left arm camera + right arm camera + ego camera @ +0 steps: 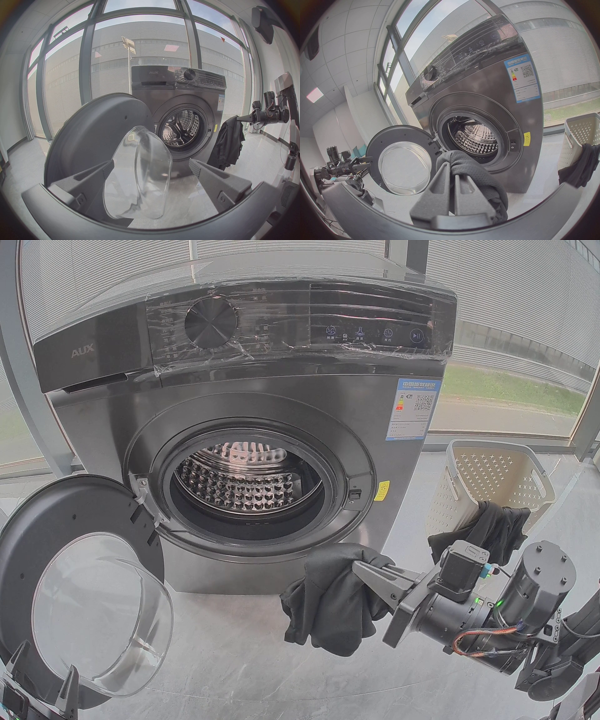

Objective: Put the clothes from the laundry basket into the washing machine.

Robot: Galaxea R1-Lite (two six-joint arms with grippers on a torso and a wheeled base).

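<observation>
Head view, dark garment [331, 609] clamped between right fingers [378, 582], before washing machine [262, 390]

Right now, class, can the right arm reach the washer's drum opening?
Probably yes: the door hangs wide open, nothing blocks the drum opening, and the right tool, holding a dark garment, is close before it.

Pale grey floor [250, 652] under me, glossy. Ahead: tall windows [62, 78] w/ dark frames, floor to ceiling. Outside: grey ribbed building [525, 302], grass strip [512, 387], paved road [500, 418] just in front of the grass, lamp post [129, 68]. Indoors up top: white tiled ceiling [347, 40] w/ lit panel [314, 94]; dark box [264, 22] up high is my own head.
</observation>
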